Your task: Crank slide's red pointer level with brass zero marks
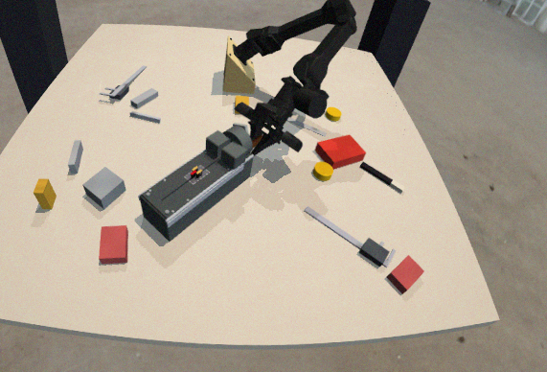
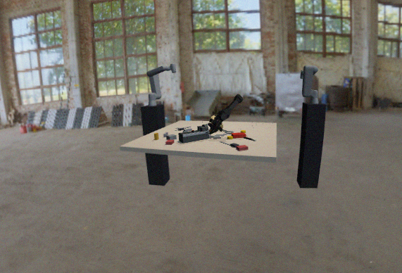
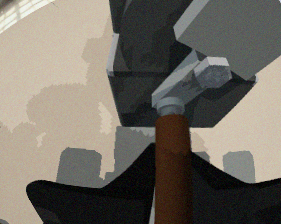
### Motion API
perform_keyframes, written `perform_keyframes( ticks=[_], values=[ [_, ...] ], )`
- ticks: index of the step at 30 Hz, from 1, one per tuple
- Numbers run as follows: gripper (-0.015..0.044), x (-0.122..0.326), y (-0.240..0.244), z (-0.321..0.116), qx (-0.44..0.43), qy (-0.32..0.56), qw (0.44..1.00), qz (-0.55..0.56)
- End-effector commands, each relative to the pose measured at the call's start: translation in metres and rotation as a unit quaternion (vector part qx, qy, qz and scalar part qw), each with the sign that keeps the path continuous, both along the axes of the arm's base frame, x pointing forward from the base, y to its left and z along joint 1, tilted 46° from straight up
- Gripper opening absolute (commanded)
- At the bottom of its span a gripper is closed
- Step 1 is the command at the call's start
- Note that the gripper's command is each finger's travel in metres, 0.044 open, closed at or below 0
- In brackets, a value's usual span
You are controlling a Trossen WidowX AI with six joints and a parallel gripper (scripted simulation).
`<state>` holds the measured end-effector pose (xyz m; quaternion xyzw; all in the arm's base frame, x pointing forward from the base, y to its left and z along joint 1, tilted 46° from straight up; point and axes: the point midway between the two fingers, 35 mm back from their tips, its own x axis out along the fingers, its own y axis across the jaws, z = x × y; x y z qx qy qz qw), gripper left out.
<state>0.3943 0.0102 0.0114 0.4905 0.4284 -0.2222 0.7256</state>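
The machine is a long dark box with a slotted top and grey blocks at its crank end. Its small red pointer shows beside two brass marks. The pointer looks close to them, slightly toward the end away from the crank; exact level is too small to tell. In the wrist view the grey crank arm slants from a hex hub to the brown handle. My gripper is shut on the handle, with a black finger on each side. The fingers hide part of it in the top view.
Right of the machine lie a bright red block, a yellow disc and a black-handled tool. A caliper lies at the front right. A grey block and a red block lie to the left.
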Motion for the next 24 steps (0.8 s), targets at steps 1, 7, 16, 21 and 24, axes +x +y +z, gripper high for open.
perform_keyframes(
  ticks=[1, 7, 16, 21, 24],
  values=[
    [0.0000, 0.0057, 0.0009, 0.0074, 0.002, -0.012, 1.000, -0.001],
    [0.0000, 0.0058, 0.0009, 0.0077, 0.002, -0.012, 1.000, -0.001],
    [0.0000, 0.0002, 0.0001, 0.0003, 0.000, 0.000, 1.000, 0.000],
    [0.0105, 0.0002, 0.0001, 0.0003, 0.000, 0.000, 1.000, 0.000],
    [0.0184, 0.0002, 0.0001, 0.0003, 0.000, 0.000, 1.000, 0.000]
  ],
)
